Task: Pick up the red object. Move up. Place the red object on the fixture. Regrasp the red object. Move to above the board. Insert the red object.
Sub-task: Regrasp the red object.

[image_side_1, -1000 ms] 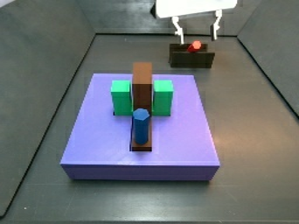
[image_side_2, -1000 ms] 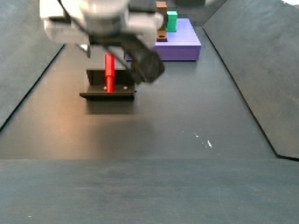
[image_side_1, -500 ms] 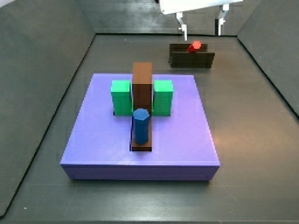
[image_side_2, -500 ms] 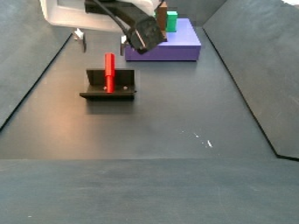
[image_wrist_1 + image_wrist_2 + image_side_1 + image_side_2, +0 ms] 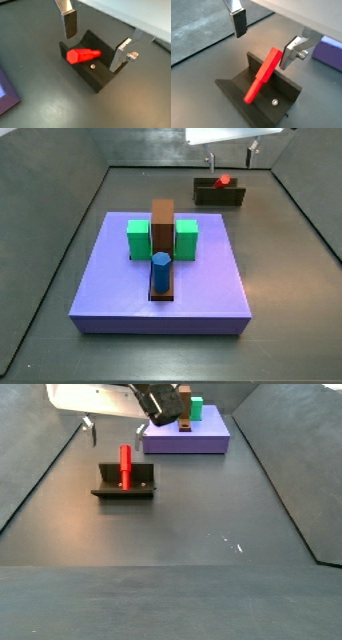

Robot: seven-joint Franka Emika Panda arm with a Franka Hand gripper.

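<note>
1. Since a second ago my gripper [image 5: 95, 42] has risen, jaws apart and empty.
2. Placing looks done: the red object [image 5: 264, 74] leans in the fixture [image 5: 264, 96].
3. Regrasp, the board [image 5: 160, 278] and insertion remain.

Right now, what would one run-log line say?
gripper: open, above fixture | red object: leaning in fixture, released | board: untouched

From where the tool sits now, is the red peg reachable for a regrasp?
Probably yes. The tool hangs open above the fixture, and the red peg leans there with its upper end free. Nothing lies between the fingers and the peg.
</note>
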